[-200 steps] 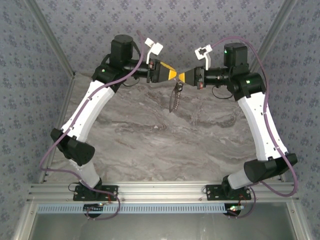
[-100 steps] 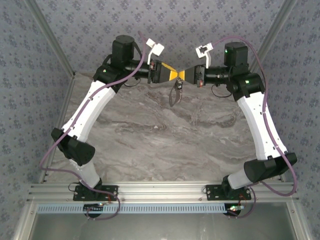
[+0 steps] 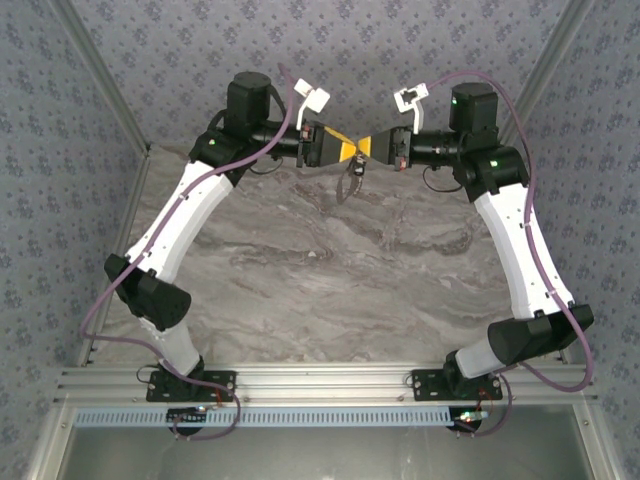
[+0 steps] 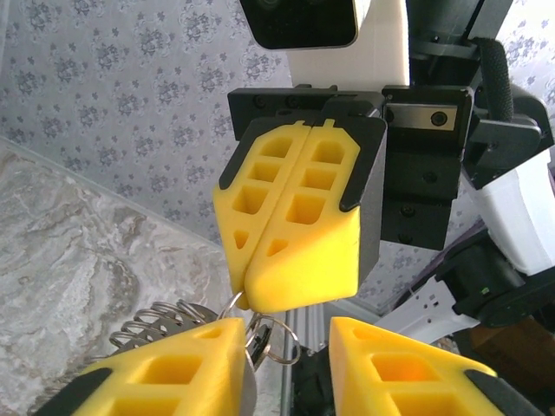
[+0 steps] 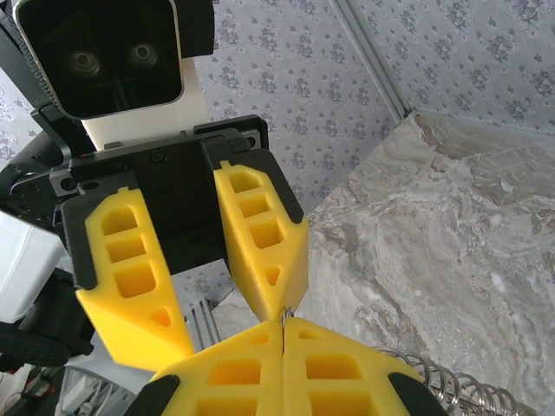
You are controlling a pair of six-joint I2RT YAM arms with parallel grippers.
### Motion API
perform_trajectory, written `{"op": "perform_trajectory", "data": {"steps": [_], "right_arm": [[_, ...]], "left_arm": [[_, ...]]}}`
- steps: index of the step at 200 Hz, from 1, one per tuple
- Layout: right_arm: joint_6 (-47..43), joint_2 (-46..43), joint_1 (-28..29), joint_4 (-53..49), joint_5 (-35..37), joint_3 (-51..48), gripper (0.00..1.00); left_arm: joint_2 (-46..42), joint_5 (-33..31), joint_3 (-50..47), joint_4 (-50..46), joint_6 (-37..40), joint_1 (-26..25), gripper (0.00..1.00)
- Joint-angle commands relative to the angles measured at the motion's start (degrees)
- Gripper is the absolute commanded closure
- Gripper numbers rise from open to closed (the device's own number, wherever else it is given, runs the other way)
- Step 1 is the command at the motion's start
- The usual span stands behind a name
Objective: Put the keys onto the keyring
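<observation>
Your right gripper (image 5: 284, 334) has its jaws pressed together, with a thin wire of the keyring (image 4: 160, 319) pinched at their very tip. Your left gripper (image 4: 288, 328) meets it tip to tip, jaws partly apart and gripping nothing, and the keyring's coil hangs just outside one finger.

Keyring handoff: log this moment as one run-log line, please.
phase: grippers tip to tip in mid-air | right gripper: fingers shut, pinching keyring wire | left gripper: fingers apart | keyring: dangling above table
</observation>
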Motion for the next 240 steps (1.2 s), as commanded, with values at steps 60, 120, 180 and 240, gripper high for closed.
{"op": "perform_trajectory", "data": {"steps": [60,120,180,240], "right_arm": [[0.9,-2.75,-0.79,2.08,-2.26,-1.48,1.0],[4.51,-2.54,-0.67,7.17,-3.65,-2.54,1.0],[6.02,-2.12,-0.53,8.83,-4.01,-2.43,1.0],[6.07,-2.1,-0.43,8.88,-4.1,-2.54,1.0]], "left_arm": [[-6.12,-5.19,-12.28,21.68,-10.93,3.8,0.58],[-5.52,-3.08,-12.27,22.36,-12.25,3.52,0.58],[-4.33,-0.8,-10.43,22.0,-12.61,1.93,0.59],[-4.02,-0.75,-9.29,22.29,-12.87,0.7,0.59]]}}
